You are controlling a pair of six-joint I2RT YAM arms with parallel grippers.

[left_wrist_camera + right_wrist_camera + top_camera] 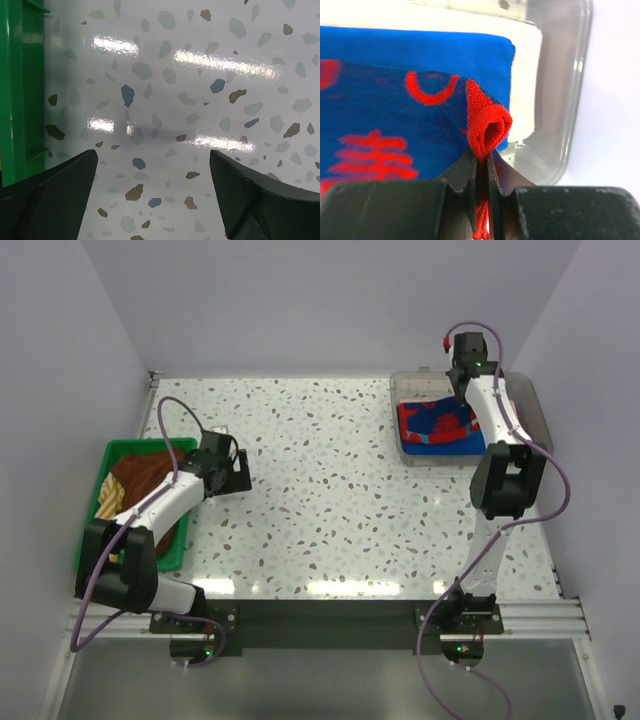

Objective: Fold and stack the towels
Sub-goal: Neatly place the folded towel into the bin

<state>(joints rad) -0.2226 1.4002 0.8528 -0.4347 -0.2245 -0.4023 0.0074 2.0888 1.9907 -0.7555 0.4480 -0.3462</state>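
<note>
**Red hem pinched on the right, left jaws wide**

My right gripper point(481, 159) is closed to a slit on the red-edged corner of the blue towel with red pattern point(390, 125), which lies on a plain royal blue towel point(445, 50) in the clear tray point(572, 100). My left gripper point(153, 160) stands spread wide over the table point(200, 100), touching nothing, beside the green basket point(17, 90) with the brown towel point(145, 478). I cannot read the pattern's red marks as lettering.
</note>
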